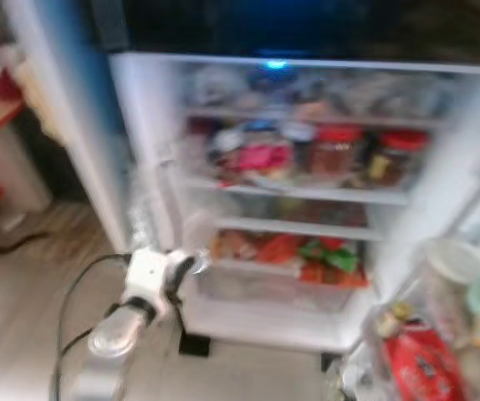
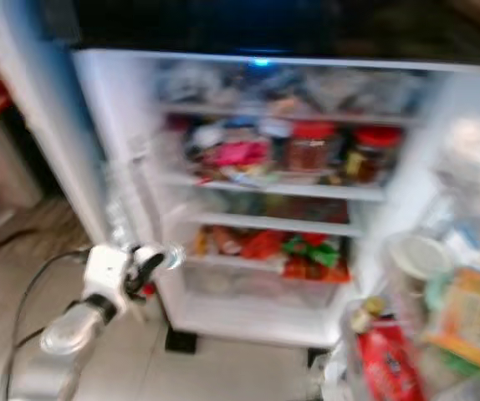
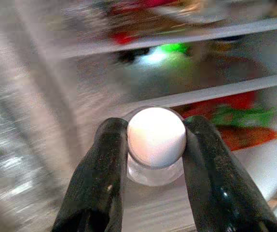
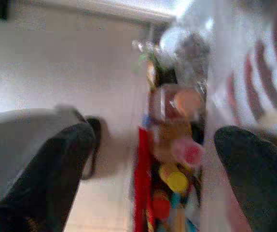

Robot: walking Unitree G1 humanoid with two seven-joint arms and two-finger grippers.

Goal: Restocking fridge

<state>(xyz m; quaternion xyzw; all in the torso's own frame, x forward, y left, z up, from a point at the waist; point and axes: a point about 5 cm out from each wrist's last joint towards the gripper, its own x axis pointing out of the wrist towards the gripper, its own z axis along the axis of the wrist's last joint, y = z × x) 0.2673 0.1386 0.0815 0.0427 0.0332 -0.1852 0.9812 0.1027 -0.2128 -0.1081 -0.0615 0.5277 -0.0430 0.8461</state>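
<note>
Before the robot stands the open fridge, shelves crowded with blurred jars and packets. Low at its left edge, the left gripper clamps a small clear bottle with a white cap, probably a drink. The right gripper hangs wide apart over the door bottles.

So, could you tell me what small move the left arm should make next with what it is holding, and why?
Probably reach forward toward a fridge shelf. The left gripper is shut on a small clear container with a white lid, held outside the open fridge near its lower left corner, so it has yet to go in.
</note>
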